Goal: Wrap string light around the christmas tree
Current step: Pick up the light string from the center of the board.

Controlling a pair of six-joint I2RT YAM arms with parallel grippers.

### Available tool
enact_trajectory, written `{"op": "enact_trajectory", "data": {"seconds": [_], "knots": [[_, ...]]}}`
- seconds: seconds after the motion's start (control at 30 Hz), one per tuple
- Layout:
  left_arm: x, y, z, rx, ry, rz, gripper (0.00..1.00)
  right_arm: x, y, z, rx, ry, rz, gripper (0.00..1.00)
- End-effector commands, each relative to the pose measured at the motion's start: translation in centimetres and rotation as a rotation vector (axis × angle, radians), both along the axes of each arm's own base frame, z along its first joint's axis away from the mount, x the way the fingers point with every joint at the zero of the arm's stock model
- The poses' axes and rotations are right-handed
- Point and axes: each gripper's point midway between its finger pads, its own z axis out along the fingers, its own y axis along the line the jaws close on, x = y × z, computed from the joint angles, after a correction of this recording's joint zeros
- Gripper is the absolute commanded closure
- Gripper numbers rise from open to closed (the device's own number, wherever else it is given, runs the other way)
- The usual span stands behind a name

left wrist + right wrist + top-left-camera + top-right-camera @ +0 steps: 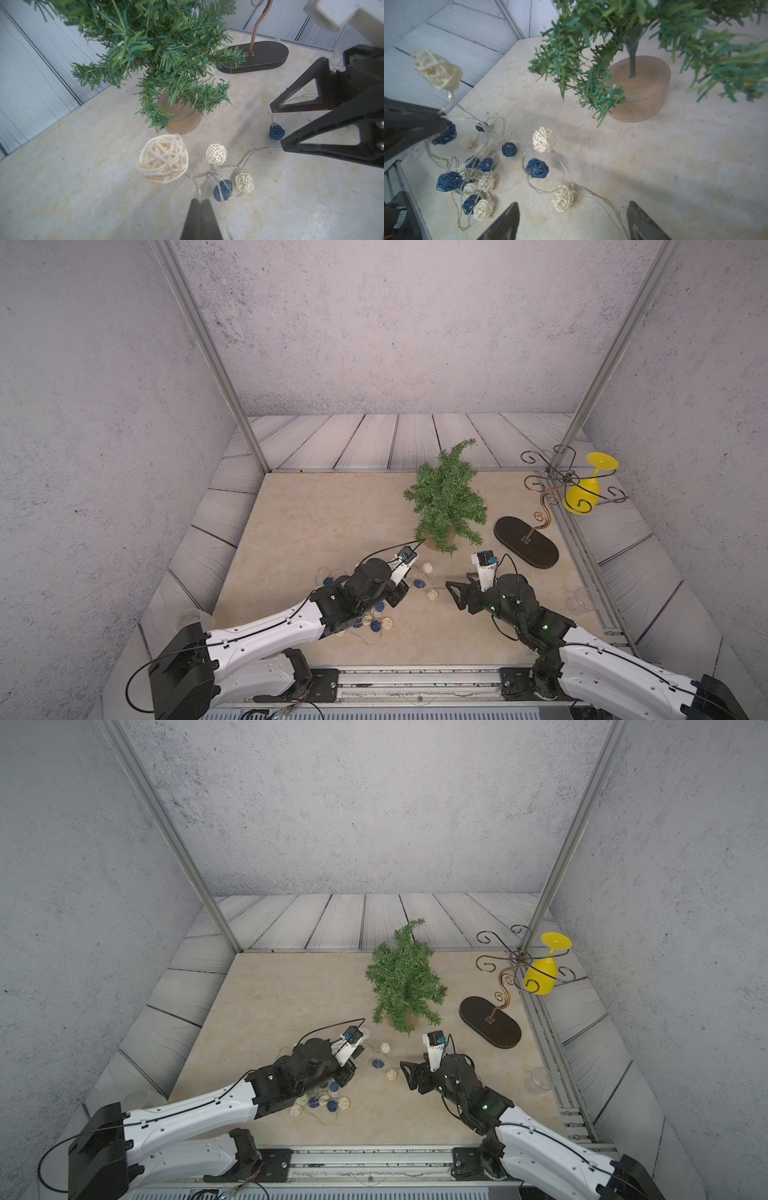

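Most of the string light (486, 183) lay heaped on the counter (299, 522) near the christmas tree (446, 497), none wrapped. The left end effector (200, 204) was clamped on its wire, probably to draw slack free; the right end effector (573, 220) stood wide open astride another stretch, holding nothing.

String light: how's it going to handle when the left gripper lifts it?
Likely floppy: the string light lies in loose loops, and its thin wire bends at the left gripper's pinch. Probably very light, since the balls are open weave. The heap looks tangled, so it may rise as a clump and snag on the tree's needles.
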Motion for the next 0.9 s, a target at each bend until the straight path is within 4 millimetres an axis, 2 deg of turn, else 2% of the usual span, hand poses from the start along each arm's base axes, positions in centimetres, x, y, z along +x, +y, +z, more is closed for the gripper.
{"op": "enact_trajectory", "data": {"seconds": [0.0,0.1,0.23,0.37,0.47,0.67,0.8,0.87], "knots": [[0.2,0.3,2.7,-0.022,-0.034,0.006,1.00,0.6,1.3,1.0,-0.007,-0.114,0.072,0.20],[-0.3,0.5,4.5,-0.059,-0.051,-0.010,1.00,0.5,2.3,0.2,-0.024,-0.144,0.132,0.20],[-0.9,0.7,5.9,-0.088,-0.059,-0.031,1.00,1.1,3.3,-0.8,-0.067,-0.165,0.177,0.23],[-1.5,0.6,7.2,-0.113,-0.052,-0.060,1.00,1.0,4.9,-1.3,-0.051,-0.187,0.255,0.35],[-1.5,1.2,8.9,-0.125,-0.080,-0.045,1.00,1.3,5.5,-2.3,-0.056,-0.175,0.274,0.39],[-1.4,2.0,11.2,-0.141,-0.115,-0.019,1.00,2.6,5.0,-3.8,-0.098,-0.173,0.212,0.43],[-1.0,2.7,11.8,-0.153,-0.136,0.017,1.00,2.5,4.4,-3.2,-0.047,-0.229,0.182,0.55],[-0.7,3.0,11.8,-0.140,-0.146,0.039,1.00,2.2,4.5,-2.7,-0.034,-0.236,0.191,0.65]]}}
